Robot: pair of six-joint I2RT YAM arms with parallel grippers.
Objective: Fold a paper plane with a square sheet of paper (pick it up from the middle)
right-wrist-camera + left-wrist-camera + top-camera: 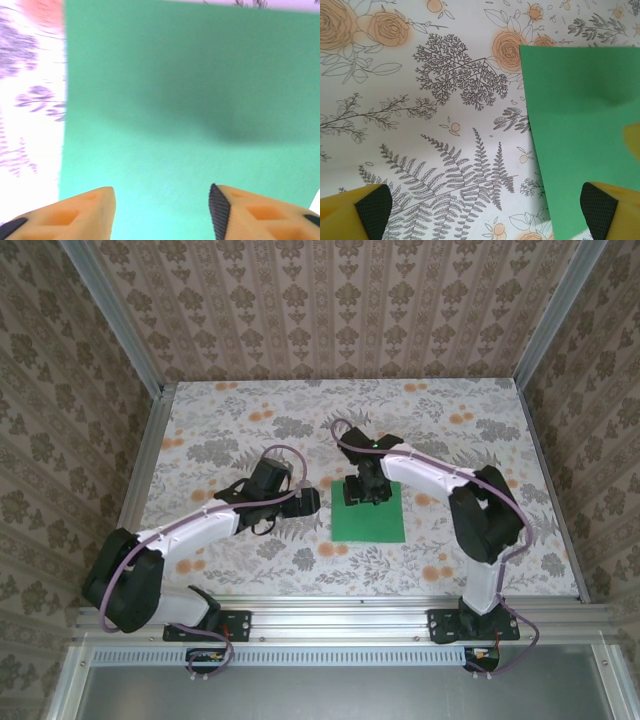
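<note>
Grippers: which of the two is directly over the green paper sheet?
The right gripper: both its fingers hang over the square sheet of paper. The left gripper is at the sheet's left edge, mostly over the floral tabletop.

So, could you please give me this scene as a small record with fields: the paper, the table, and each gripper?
paper: thin bright-green square sheet of paper, lying flat, no fold visible
surface: floral-patterned table
left gripper: open, low beside the sheet's left edge
right gripper: jaws apart, low over the sheet's far part
held: nothing visibly lifted
</note>
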